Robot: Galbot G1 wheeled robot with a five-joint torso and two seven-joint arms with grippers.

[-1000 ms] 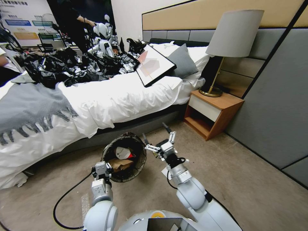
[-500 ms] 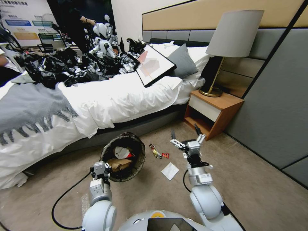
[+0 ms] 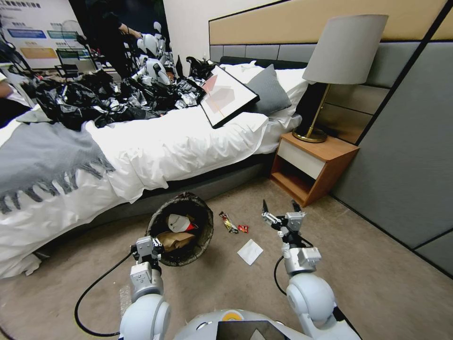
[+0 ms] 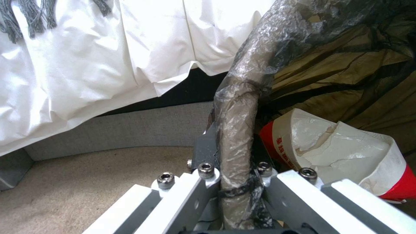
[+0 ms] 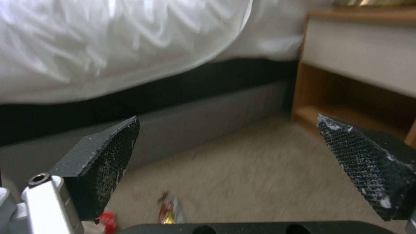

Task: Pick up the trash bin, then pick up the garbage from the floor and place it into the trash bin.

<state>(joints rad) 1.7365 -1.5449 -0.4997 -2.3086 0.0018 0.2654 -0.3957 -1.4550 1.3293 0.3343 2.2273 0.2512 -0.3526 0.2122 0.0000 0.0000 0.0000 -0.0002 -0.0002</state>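
Trash bin rim in left claw; right claw wide, empty

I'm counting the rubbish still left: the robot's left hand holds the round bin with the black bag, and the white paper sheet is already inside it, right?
Not quite. The left gripper does hold the round bin with the black bag, but the head view shows the white paper sheet lying on the beige carpet floor.
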